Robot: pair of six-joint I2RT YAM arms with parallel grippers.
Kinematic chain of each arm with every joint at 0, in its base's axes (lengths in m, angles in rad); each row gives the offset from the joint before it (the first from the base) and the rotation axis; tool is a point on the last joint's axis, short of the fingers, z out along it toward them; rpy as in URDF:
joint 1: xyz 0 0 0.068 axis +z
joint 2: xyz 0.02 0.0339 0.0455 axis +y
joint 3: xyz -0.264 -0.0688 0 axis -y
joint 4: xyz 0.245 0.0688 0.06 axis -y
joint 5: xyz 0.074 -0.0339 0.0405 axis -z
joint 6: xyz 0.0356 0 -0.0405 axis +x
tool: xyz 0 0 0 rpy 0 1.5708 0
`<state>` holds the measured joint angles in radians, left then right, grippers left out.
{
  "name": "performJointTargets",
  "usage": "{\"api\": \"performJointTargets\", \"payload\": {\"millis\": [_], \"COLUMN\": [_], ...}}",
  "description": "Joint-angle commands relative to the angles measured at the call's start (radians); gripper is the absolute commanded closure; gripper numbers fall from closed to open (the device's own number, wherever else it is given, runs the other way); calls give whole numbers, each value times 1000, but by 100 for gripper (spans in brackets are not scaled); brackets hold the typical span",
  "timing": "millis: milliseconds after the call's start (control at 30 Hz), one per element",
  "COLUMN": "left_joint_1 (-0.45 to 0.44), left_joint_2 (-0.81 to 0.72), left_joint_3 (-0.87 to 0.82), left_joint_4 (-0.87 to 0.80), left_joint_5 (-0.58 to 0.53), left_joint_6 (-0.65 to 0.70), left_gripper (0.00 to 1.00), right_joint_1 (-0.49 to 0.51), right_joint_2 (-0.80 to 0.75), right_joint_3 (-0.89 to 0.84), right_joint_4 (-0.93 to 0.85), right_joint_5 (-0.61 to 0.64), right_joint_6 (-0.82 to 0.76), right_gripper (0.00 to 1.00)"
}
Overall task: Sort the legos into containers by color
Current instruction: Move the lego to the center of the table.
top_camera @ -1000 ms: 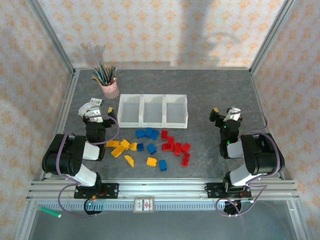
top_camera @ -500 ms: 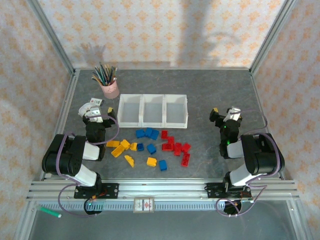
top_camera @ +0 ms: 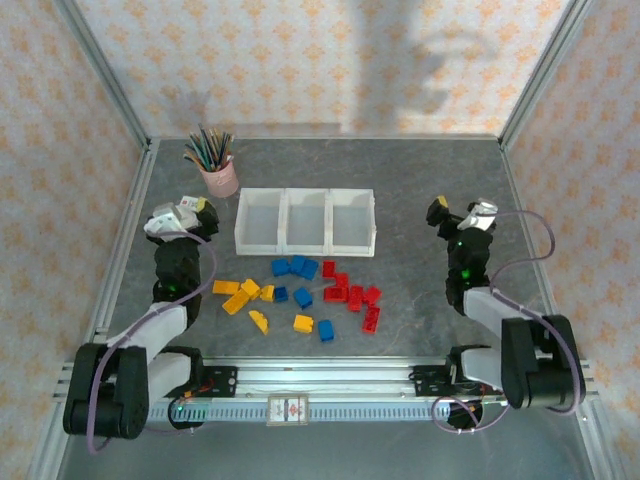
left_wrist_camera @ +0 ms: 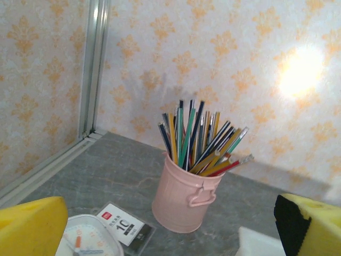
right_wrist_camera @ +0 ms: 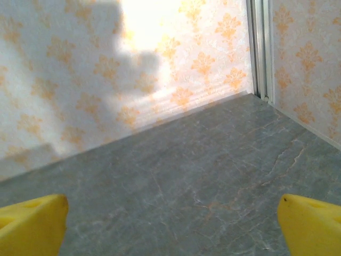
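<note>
Legos point(top_camera: 303, 297) lie loose on the table point(top_camera: 430, 170), just in front of the containers point(top_camera: 305, 245): yellows point(top_camera: 240, 295) to the left, blues point(top_camera: 295, 266) in the middle near the bins, reds point(top_camera: 350, 293) to the right, with a few strays mixed across groups. No brick is seen inside any of the three joined white bins, so sorting is judged not started. Left gripper point(top_camera: 190, 210) is raised beside the left end of the bins with nothing between its jaws, its yellow pads point(left_wrist_camera: 29, 226) spread wide in the left wrist view. Right gripper point(top_camera: 460, 212) is up to the right of the bins, its pads point(right_wrist_camera: 32, 221) likewise wide apart and unloaded. Risks: the bricks are small and packed, several touching, so a neighbour could be nudged or pinched along with the target; wedge shapes could slip from the pads. The bins are identical and unmarked, so colours could be mixed. The pink cup of pencils point(top_camera: 220, 178) stands close behind the left gripper and could be knocked over on a swing. A small white dial point(left_wrist_camera: 80, 242) and a card point(left_wrist_camera: 125, 226) lie just beside it. The surface is grey and marbled, enclosed by orange-patterned walls point(top_camera: 300, 60) and aluminium posts point(top_camera: 100, 70).
</note>
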<state>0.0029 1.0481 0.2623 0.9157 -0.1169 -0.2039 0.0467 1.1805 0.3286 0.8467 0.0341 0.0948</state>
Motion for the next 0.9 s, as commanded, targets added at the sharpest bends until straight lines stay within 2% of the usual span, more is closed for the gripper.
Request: {"api": "performJointTargets", "payload": {"millis": [0, 67, 200, 400, 600, 700, 867], "left_joint_1": [12, 14, 14, 11, -14, -67, -222], "left_joint_2": [-49, -63, -100, -176, -261, -274, -250], "left_joint_3": [40, 33, 65, 147, 211, 241, 277], "left_joint_4": [-182, -205, -343, -651, -971, -1086, -1212], "left_joint_5": [-19, -22, 19, 140, 213, 245, 243], "left_joint_6": [-166, -239, -352, -377, -400, -396, -417], "left_gripper": [1, 0, 1, 1, 1, 1, 3], "right_joint_1": [-7, -7, -7, 15, 123, 180, 349], "right_joint_2": [-81, -93, -88, -75, -45, -19, -4], "right_joint_3": [42, 69, 93, 181, 245, 282, 332], "right_joint_4": [-203, -325, -409, -588, -726, -794, -886], "right_joint_5": [21, 8, -114, -159, -184, -218, -168], "right_joint_6": [196, 319, 344, 346, 322, 320, 303], "right_gripper": [0, 0, 0, 0, 0, 0, 0]}}
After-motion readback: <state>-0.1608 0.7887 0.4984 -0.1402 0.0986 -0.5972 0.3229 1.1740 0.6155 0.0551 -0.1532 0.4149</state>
